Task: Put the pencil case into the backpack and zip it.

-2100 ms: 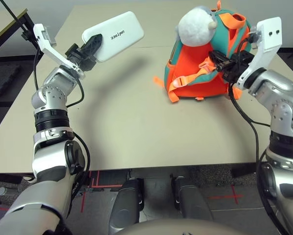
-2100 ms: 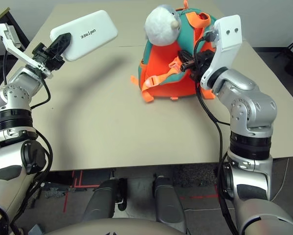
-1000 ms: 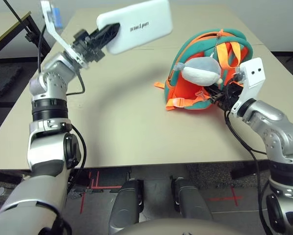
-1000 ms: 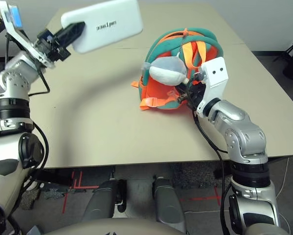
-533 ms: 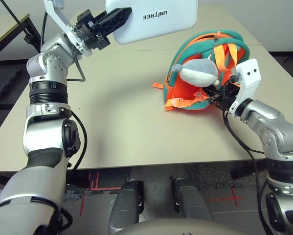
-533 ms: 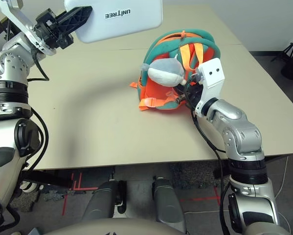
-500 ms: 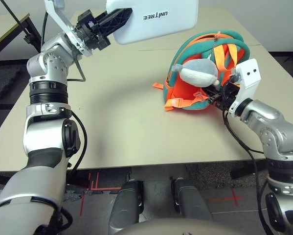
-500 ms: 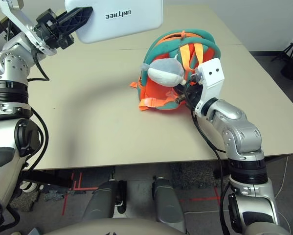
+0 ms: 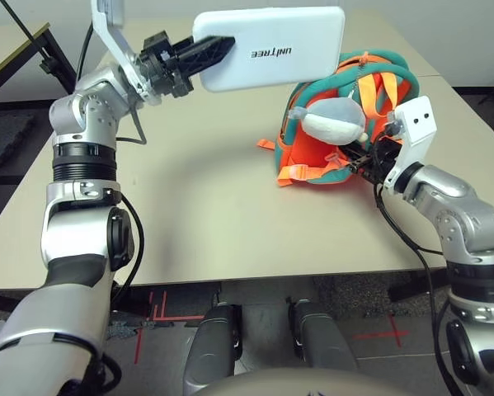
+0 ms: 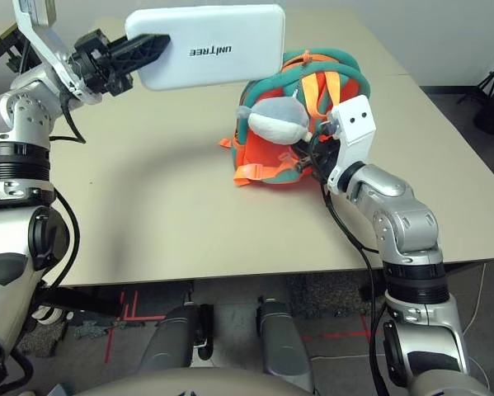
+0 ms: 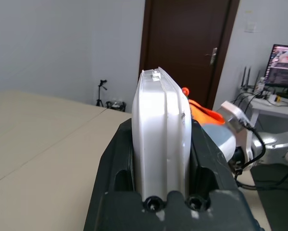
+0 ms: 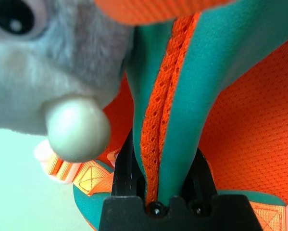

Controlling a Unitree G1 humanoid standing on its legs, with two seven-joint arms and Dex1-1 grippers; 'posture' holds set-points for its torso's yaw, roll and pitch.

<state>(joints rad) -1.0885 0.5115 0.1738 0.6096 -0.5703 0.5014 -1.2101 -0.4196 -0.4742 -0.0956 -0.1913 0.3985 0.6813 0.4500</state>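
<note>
The left gripper (image 9: pixel 204 56) is squeezing one short end of the white pencil case (image 9: pixel 275 48). It holds the case up in the air, standing on its long edge, high above the tan table (image 9: pixel 205 206). The far end of the case sticks out past the gripper and reaches over toward the top of the backpack (image 9: pixel 341 132). The case is not inside yet.

The orange and teal backpack sits on the table, below and beyond the tip of the case. A grey plush toy (image 9: pixel 336 125) hangs on its front.

The right gripper (image 12: pixel 156 190) is pinched nearly shut on a teal edge of the backpack, right beside the plush toy. It looks like it is holding the bag steady, maybe holding it open.

So the case is picked up and brought close. I think what is left is sliding it in, then zipping the bag
</note>
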